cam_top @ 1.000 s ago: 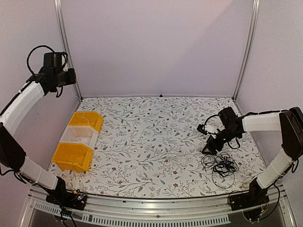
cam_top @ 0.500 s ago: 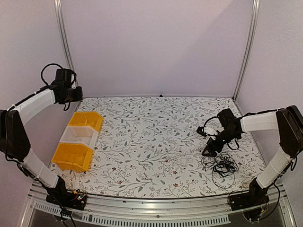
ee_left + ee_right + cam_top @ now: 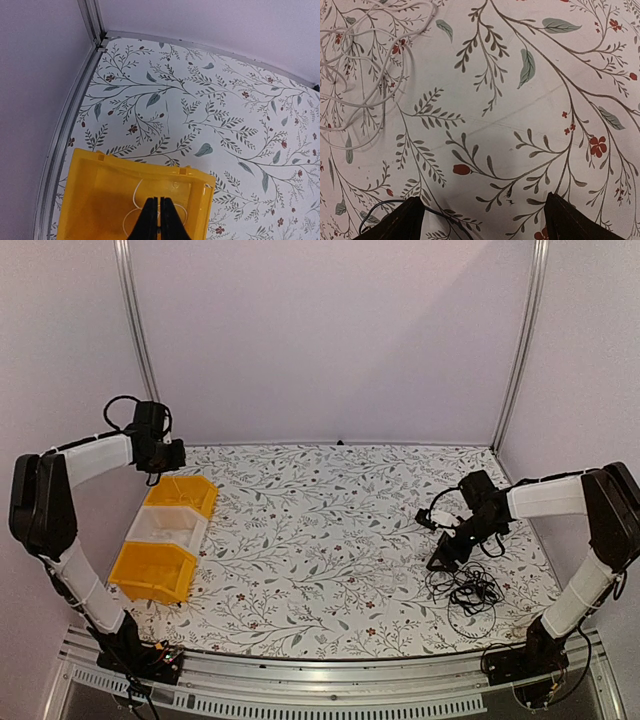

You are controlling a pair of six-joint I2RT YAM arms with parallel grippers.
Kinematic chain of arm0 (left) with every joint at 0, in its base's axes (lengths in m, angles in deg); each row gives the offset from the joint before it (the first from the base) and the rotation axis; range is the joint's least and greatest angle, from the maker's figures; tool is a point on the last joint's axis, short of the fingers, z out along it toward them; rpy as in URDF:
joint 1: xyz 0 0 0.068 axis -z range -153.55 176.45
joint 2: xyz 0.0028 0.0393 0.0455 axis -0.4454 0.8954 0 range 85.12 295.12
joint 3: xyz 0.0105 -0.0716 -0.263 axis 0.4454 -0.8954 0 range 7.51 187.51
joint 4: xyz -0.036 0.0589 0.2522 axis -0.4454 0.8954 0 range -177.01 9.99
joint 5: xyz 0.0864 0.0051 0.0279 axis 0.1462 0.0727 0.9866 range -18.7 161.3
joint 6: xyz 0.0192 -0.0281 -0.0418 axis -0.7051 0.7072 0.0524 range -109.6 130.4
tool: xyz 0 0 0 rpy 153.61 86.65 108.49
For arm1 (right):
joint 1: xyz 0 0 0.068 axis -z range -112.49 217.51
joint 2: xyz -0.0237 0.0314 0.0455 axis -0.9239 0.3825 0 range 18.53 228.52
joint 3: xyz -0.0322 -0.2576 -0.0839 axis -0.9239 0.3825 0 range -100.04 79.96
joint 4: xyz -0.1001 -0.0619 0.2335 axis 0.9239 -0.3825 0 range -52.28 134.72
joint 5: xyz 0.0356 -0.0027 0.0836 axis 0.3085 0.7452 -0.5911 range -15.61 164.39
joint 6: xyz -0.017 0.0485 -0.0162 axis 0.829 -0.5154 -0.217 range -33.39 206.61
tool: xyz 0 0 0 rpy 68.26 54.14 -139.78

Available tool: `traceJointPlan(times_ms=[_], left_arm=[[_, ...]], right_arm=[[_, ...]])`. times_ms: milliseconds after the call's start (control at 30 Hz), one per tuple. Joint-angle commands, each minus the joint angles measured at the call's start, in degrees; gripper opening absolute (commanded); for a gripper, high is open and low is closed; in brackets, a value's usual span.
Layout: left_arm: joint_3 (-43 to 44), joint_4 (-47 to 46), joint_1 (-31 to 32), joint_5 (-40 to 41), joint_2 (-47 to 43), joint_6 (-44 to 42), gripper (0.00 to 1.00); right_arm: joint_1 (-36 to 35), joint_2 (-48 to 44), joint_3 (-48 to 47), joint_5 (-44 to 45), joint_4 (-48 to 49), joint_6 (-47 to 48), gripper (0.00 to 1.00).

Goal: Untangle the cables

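The cables [image 3: 466, 592] are found in a loose tangle on the table [image 3: 320, 540], just beside the empty, wide-spread right gripper [image 3: 440, 558] on its base-ward side, while the left gripper [image 3: 159, 222], pressed shut, is kept well apart over a bin [image 3: 100, 200].
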Motion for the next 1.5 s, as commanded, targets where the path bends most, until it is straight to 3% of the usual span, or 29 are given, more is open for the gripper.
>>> traceJointPlan(times_ms=[0, 700, 833, 1033, 1300, 1467], left_arm=[[-1.6, 0.8, -0.9, -2.1, 1.3, 2.5, 0.00], [1.0, 6.8, -1.6, -4.3, 11.0, 3.8, 0.00], [2.6, 9.8, -1.5, -3.2, 7.6, 4.1, 0.27], [4.8, 14.0, -0.9, -1.3, -0.4, 3.8, 0.57], [4.6, 14.8, 8.9, 4.2, -7.3, 3.8, 0.69], [1.2, 11.9, 9.2, 6.4, -7.9, 3.1, 0.69]], right_arm=[[0.2, 1.0, 0.0, 1.0, 0.5, 1.0, 0.87], [0.2, 1.4, 0.0, 1.1, 0.5, 1.8, 0.90], [0.1, 1.5, -0.2, 0.6, 0.3, 1.8, 0.91], [0.2, 0.7, -0.7, -1.1, 0.4, 1.6, 0.91], [0.2, -0.8, -0.7, -2.1, 1.1, 0.8, 0.91], [0.2, -0.5, -0.6, -2.0, 0.9, 0.5, 0.91]])
